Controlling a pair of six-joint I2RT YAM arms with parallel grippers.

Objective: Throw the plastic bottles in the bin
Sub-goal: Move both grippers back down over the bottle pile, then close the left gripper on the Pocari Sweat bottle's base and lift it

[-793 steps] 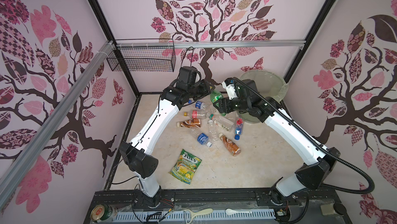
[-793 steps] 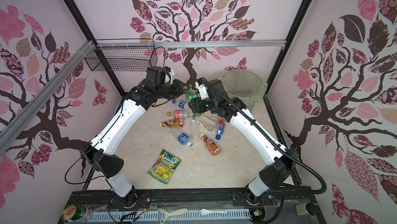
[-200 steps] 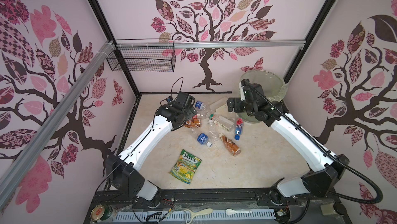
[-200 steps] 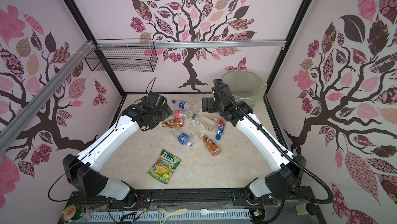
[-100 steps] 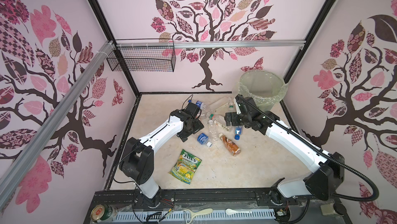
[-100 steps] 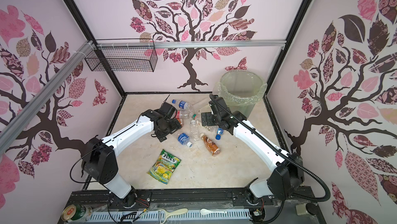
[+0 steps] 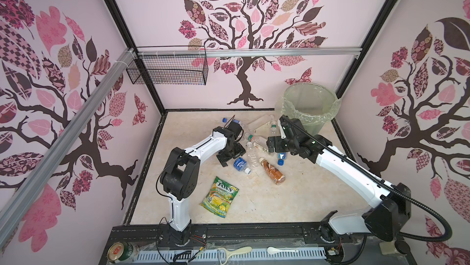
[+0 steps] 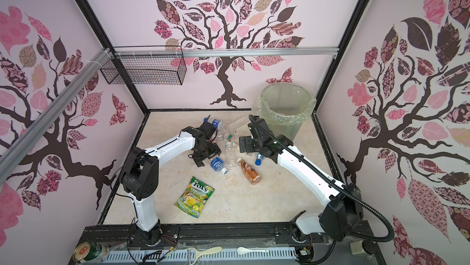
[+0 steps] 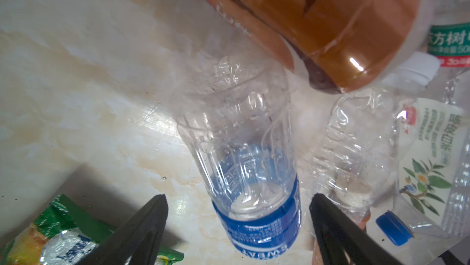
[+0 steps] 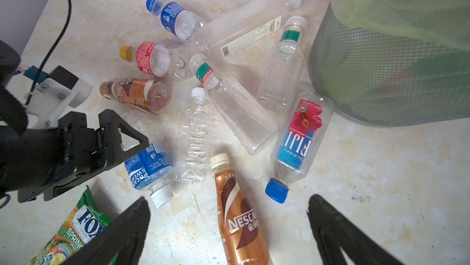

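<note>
Several plastic bottles lie in a loose pile on the marble floor in front of the bin [image 7: 309,106] [image 8: 282,110] [image 10: 381,73]. My left gripper [image 9: 237,200] [image 7: 232,158] is open and low, its fingers on either side of a clear bottle with a blue label [image 9: 254,215] [image 7: 240,163] [image 10: 147,165], with a gap on both sides. My right gripper [image 10: 228,201] [image 7: 272,146] is open above a brown Nescafe bottle [image 10: 239,220] [image 7: 273,173], beside a Fiji bottle [image 10: 297,136]. A second brown bottle [image 9: 318,22] [image 10: 134,94] lies just beyond the left gripper.
A green-yellow Fox's candy bag [image 7: 220,197] [image 8: 195,197] lies nearer the front. A black wire basket [image 7: 167,69] hangs on the back left rail. A metal can [image 7: 119,251] and white utensils [image 7: 236,251] rest on the front ledge. Patterned walls close in three sides.
Both arms have come down from high over the pile, the left to just above the floor, the right less far. The left gripper has settled around the blue-labelled bottle and its jaws have widened a lot.
</note>
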